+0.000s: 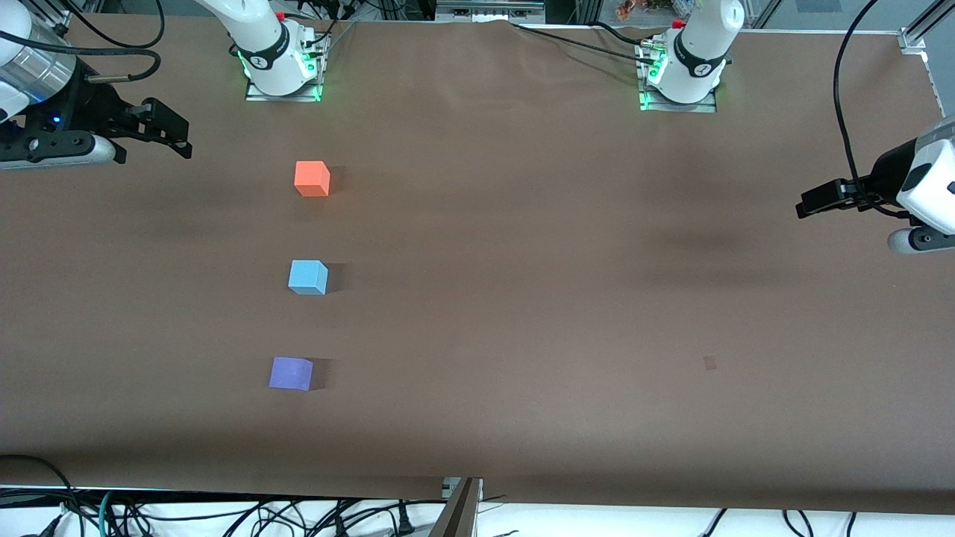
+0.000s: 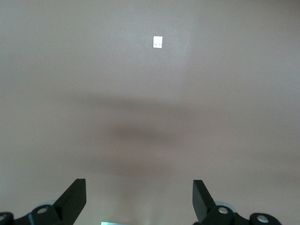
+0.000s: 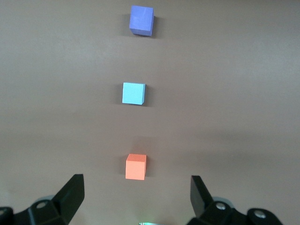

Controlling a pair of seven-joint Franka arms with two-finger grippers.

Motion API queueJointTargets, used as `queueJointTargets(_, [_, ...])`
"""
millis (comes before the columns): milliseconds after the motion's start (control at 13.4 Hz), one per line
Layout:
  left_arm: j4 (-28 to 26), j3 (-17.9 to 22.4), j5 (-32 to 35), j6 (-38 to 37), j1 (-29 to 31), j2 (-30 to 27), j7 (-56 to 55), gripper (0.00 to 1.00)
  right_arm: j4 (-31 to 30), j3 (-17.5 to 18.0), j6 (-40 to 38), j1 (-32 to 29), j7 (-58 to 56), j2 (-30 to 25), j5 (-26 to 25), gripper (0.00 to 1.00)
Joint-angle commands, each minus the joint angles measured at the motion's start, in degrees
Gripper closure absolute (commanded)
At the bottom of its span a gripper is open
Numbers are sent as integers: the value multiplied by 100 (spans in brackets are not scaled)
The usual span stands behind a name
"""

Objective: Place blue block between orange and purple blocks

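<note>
Currently the small light sky-blue matte cube point(image 1: 308, 277) rests on the brown paper-covered worktop point(image 1: 522, 298), between the bright orange matte cube point(image 1: 312, 178) and the soft violet-purple matte cube point(image 1: 291, 373). The three stand in one row toward the right arm's end of the worktop, each well apart from its neighbour: the orange cube farthest from the front camera, the purple cube nearest to it.

The right end effector point(image 1: 168, 133) hangs in the air over the edge of the worktop at the right arm's end, released, its black fingers point(image 3: 70, 197) spread wide and holding nothing. It is well apart from the blue cube and touches none of the three. In the right wrist view the orange cube point(image 3: 136, 167), the blue cube point(image 3: 133, 93) and the purple cube point(image 3: 141, 20) line up one after another.

The left end effector point(image 1: 817, 200) waits in the air over the left arm's end of the worktop, likewise released and empty, well apart from all the cubes. Its wrist view shows bare worktop with a small white tag point(image 2: 158, 41).
</note>
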Motion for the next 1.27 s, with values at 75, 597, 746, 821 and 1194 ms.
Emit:
queueJointTargets(75, [170, -16, 123, -45, 34, 87, 137, 0, 237, -2, 38, -31, -86, 103, -77, 0])
queueJointTargets(597, [161, -25, 123, -45, 34, 87, 137, 0, 352, 33, 46, -5, -26, 332, -393, 0])
queueJointTargets(746, [170, -25, 123, -45, 35, 87, 137, 0, 378, 33, 38, -5, 18, 332, -376, 0])
queueJointTargets(821, [170, -25, 123, -45, 43, 87, 137, 0, 378, 33, 46, -5, 106, 332, -341, 0])
queueJointTargets(1194, [170, -25, 123, -45, 43, 105, 137, 0, 378, 15, 55, -22, 124, 385, -350, 0])
